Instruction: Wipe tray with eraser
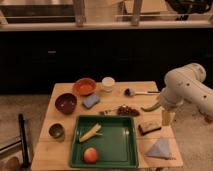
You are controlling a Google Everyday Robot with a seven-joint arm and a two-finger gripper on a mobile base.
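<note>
The wooden bench is looking matt, while the green plastic tray is gleaming smooth. The arm is shining glossy white, its hand hanging just beside the dull, dark-faced eraser, near a soft folded cloth.

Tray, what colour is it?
The tray is green, clearest in the camera view. The gripper hangs beside the eraser.

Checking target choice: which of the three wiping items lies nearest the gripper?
The eraser, the dark-faced block right of the tray, just left of the gripper; the grey cloth and blue sponge lie farther.
</note>
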